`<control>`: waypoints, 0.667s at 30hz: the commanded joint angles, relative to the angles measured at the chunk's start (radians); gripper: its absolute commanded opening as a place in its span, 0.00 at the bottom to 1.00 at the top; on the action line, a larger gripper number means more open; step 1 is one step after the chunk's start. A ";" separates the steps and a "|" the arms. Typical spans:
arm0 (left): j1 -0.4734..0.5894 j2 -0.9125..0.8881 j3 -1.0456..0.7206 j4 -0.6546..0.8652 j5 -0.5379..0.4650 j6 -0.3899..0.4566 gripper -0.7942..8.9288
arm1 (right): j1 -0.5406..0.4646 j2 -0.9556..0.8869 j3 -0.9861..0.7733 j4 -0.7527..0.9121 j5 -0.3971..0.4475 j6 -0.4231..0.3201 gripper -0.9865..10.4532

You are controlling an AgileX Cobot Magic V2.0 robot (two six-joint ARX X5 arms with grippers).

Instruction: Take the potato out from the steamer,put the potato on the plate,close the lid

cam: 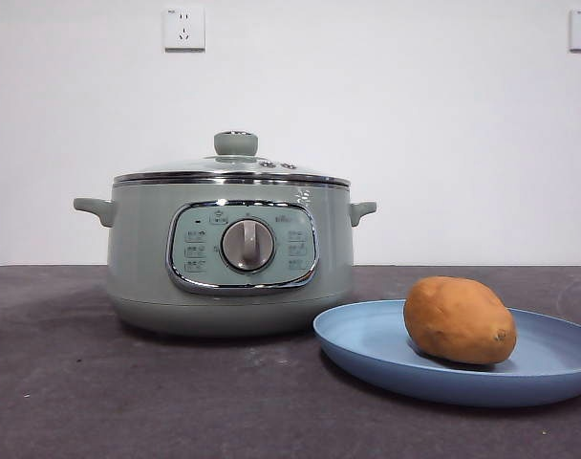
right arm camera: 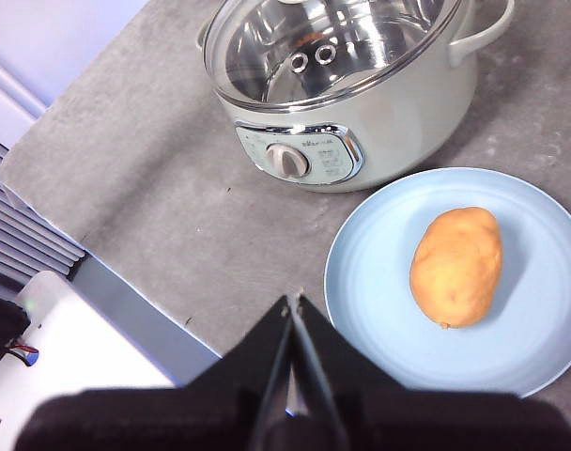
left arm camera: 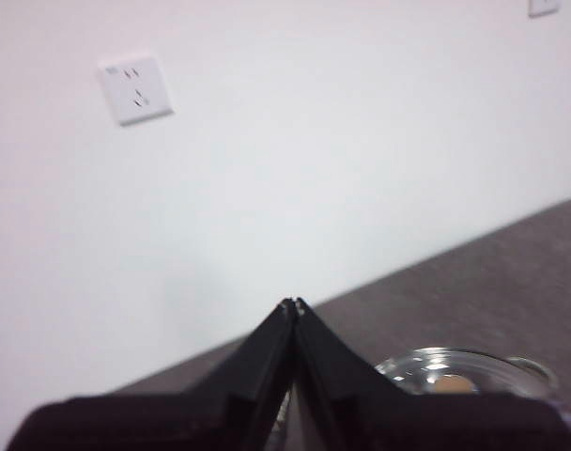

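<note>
Reading task as finished: sweet potato [cam: 459, 320] lies on its side on light-blue plate [cam: 367, 344], glass lid [cam: 235, 164] seated on steamer [cam: 138, 258]. I see both end effectors pressed together, empty, raised clear.

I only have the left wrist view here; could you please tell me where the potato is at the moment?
Observer: The potato lies on the plate, beside the steamer.
Operator: Thank you. Is the lid on the pot?
Observer: Yes, the lid sits on the steamer's rim.
Operator: And the right gripper, please?
Observer: The right gripper is shut and empty, raised over the table near the plate, touching nothing.
</note>
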 commanded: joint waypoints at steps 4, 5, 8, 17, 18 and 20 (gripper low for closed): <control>0.037 -0.220 -0.442 0.291 -0.089 -0.061 0.08 | 0.001 -0.002 0.001 0.006 0.003 0.004 0.09; 0.040 -0.259 -0.510 0.335 -0.106 -0.082 0.08 | 0.001 -0.002 0.001 0.006 0.003 0.004 0.09; 0.045 -0.369 -0.690 0.423 -0.174 -0.111 0.08 | 0.001 -0.002 0.001 0.005 0.003 0.004 0.09; 0.047 -0.635 -1.068 0.460 -0.314 -0.131 0.08 | 0.001 -0.002 0.001 0.005 0.003 0.004 0.09; 0.047 -0.653 -1.094 0.460 -0.315 -0.131 0.08 | 0.001 -0.002 0.001 0.006 0.003 0.004 0.09; 0.047 -0.695 -1.151 0.460 -0.315 -0.137 0.08 | 0.001 -0.002 0.001 0.005 0.003 0.004 0.09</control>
